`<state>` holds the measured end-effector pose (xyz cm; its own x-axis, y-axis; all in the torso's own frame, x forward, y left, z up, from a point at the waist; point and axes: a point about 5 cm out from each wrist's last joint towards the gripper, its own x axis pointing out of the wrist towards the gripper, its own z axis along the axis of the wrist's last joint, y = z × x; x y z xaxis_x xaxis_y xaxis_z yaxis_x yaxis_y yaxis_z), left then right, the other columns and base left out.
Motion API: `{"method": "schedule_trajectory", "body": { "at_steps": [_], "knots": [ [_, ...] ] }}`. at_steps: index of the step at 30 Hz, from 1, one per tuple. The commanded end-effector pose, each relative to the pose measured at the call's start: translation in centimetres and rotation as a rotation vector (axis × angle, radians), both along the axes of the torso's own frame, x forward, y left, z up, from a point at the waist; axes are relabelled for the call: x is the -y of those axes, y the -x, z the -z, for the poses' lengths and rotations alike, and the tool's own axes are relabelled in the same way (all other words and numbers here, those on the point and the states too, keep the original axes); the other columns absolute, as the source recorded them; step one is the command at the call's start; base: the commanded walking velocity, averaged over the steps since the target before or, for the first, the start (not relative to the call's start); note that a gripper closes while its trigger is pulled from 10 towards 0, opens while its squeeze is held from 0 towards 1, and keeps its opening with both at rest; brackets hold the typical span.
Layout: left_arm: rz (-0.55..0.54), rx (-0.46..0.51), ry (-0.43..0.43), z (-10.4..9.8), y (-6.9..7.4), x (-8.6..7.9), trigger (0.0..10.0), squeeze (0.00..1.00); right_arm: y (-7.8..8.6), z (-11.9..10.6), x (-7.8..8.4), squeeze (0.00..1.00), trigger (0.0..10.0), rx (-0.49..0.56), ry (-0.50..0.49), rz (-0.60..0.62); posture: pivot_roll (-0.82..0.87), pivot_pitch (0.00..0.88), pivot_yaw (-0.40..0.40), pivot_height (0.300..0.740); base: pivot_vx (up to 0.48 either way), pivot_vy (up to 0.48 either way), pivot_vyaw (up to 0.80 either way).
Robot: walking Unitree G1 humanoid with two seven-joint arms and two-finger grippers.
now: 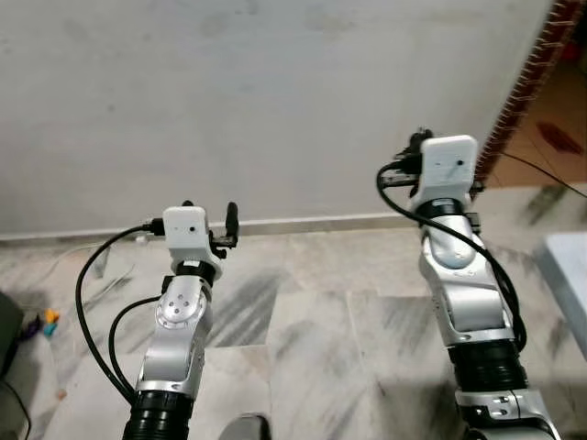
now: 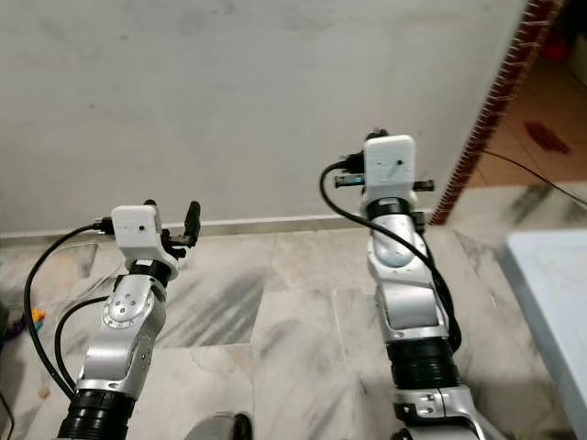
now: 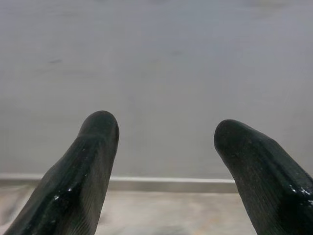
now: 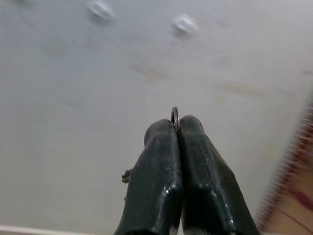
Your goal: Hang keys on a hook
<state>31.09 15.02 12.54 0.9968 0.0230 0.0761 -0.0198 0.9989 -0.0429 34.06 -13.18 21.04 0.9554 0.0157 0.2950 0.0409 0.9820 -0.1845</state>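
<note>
I see plain grey wall [image 1: 275,92] ahead, pale skirting [image 1: 321,223] at base, veined marble floor [image 1: 312,339], brick edge [image 1: 523,87] right, red floor [image 1: 559,119] beyond.

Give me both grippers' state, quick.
Left gripper: open, nothing between its fingers, facing the wall.
Right gripper: shut on a key ring, raised toward the wall.
</note>
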Motion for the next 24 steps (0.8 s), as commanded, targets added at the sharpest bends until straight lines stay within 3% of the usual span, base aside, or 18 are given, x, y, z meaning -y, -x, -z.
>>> {"method": "schedule_trajectory", "body": {
  "at_steps": [1,10,24],
  "knots": [
    [0.0,0.0,0.002,0.09,0.05,0.2,10.0,0.0,0.15,-0.6,0.3,0.0,10.0,0.021,0.007,0.001,-0.01,0.121,0.039,0.74,0.0,0.0,0.8],
    [0.02,0.008,-0.005,0.0,-0.01,0.54,10.0,0.0,0.25,-1.07,0.04,0.0,10.0,0.047,-0.02,-0.033,-0.01,0.123,0.037,0.74,0.0,0.0,0.76],
    [0.071,0.017,0.024,-0.09,0.09,0.92,10.0,0.0,0.36,-1.19,-0.35,0.0,10.0,0.053,-0.04,-0.063,-0.02,0.12,0.038,0.74,0.0,0.0,0.0]
  ]
}}
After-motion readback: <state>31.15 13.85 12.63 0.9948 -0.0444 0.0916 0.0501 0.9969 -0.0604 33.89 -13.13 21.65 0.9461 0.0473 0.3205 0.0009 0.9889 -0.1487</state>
